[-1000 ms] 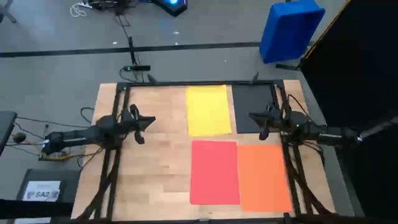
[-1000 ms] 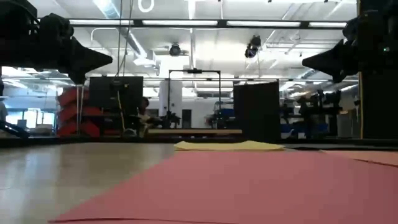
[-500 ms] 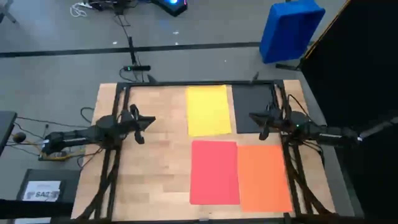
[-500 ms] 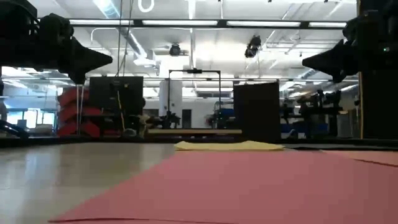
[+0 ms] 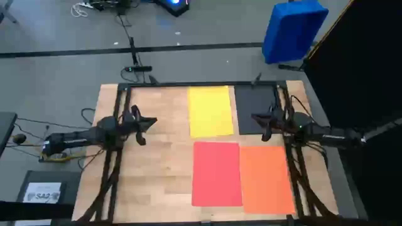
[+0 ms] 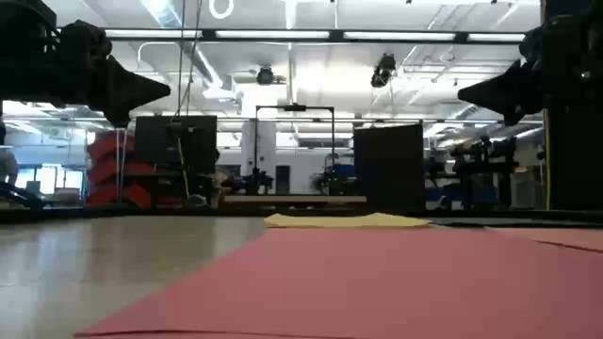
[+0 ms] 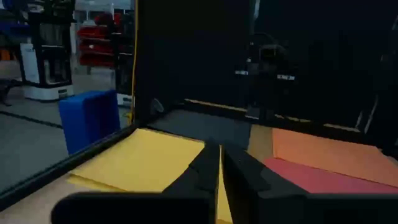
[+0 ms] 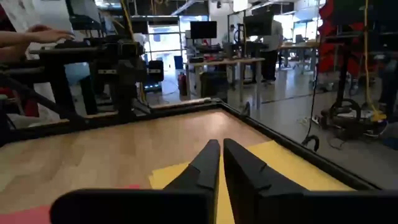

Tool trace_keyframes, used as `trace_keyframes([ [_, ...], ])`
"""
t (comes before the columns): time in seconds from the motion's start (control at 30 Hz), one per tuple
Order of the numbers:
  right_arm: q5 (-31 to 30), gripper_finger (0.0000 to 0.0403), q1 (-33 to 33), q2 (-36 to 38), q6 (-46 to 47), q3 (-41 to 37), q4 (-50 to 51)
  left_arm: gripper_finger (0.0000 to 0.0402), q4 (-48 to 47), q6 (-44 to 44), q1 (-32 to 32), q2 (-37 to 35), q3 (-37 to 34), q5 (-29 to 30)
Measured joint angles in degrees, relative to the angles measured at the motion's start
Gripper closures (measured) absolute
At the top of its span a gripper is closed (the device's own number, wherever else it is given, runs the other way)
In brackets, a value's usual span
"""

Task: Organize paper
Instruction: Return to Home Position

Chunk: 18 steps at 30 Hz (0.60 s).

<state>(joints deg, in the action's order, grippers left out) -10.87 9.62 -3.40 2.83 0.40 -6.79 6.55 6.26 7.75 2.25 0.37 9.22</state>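
Nothing has shifted in the last second: each sheet of paper lies where it did, and neither arm has budged. The yellow paper (image 5: 210,111) sits at the far middle of the counter (image 5: 157,182), with the black paper (image 5: 254,110) just beside it on the right. Nearer the front, the red paper (image 5: 217,174) and the orange paper (image 5: 266,178) lie side by side, their long edges almost touching. Together the four colours make a tidy two-by-two block on the right half of the counter, each sheet flat and squared with its neighbours.

The right end effector (image 5: 254,117) hangs raised over the black sheet's near edge, its fingers drawn together and holding nothing. The left end effector (image 5: 154,122) is likewise closed and empty, above bare wood well apart from the yellow sheet, pointing toward it.

Judging by this stillness and the neat layout, the sorting looks finished and both arms appear to have settled into their resting pose, with no sheet left to fetch or straighten. Off the counter, a blue bin (image 5: 294,28) stands on the floor beyond the far right corner.
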Motion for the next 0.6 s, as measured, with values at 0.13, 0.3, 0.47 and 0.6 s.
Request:
trace_keyframes([
  [0.13,0.0,0.0402,-0.02,-0.01,0.0,0.0,0.0,0.0401,0.0,0.0,0.0,0.01,-0.01,0.01],
  [0.3,0.0,0.0402,-0.01,-0.01,-0.01,0.0,0.0,0.0401,-0.02,0.0,0.02,-0.01,-0.01,0.01],
  [0.47,0.0,0.0402,0.0,0.0,-0.02,0.0,0.0,0.0401,0.0,0.0,0.01,0.01,-0.01,0.01],
  [0.6,0.0,0.0402,-0.02,-0.01,0.0,0.0,0.0,0.0401,-0.01,0.0,0.01,0.01,-0.01,0.01],
])
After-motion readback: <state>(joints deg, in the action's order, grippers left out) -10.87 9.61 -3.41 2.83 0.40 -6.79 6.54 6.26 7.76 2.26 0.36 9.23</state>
